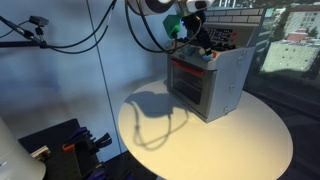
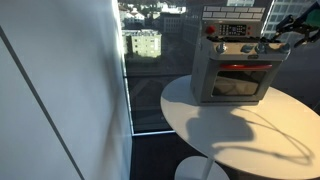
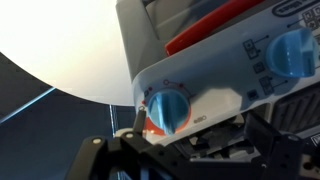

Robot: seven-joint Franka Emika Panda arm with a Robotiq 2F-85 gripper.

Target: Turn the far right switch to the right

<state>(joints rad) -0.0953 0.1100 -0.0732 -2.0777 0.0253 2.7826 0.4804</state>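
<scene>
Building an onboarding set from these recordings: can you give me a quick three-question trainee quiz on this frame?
1. True or false: the toy oven stands on a round white table.
2. In the wrist view, the knob near the middle of the picture is mostly: A blue, B green, C black.
3. Fill in: in an exterior view, the gripper is at the oven's ____ part (upper or lower).

Key: 1 true; 2 A; 3 upper.

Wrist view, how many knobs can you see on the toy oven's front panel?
2. A blue knob sits low near the centre, and a blue knob is at the right edge, partly cut off. Others may lie outside the frame.
</scene>
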